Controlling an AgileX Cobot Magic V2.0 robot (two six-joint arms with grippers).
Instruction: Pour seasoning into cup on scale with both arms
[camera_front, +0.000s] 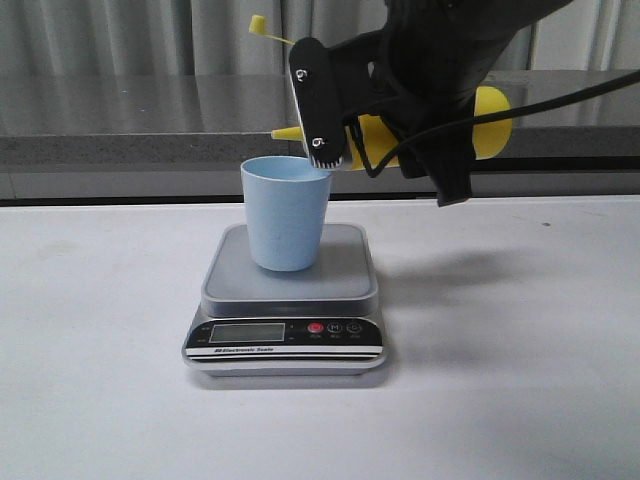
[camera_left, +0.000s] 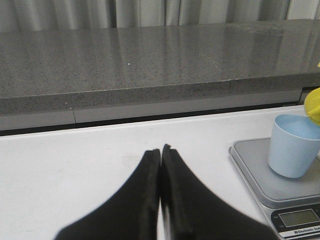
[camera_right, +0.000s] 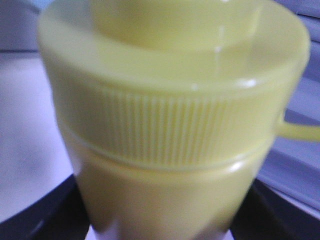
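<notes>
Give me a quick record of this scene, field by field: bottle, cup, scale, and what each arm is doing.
bottle: yellow seasoning bottle held tipped on its side, nozzle pointing toward the cup, cap strap sticking up
cup: light blue cup upright on the scale platform; contents not visible
scale: digital scale on the white table; display reading too small to tell
right gripper: right gripper clamped on the bottle, raised above and to the right of the cup
left gripper: left gripper fingers together, holding nothing, well above the table, away from the scale

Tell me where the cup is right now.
In the front view the cup stands upright on the scale, centre-left on the table, with the tipped bottle in the right hand just above its rim.
</notes>
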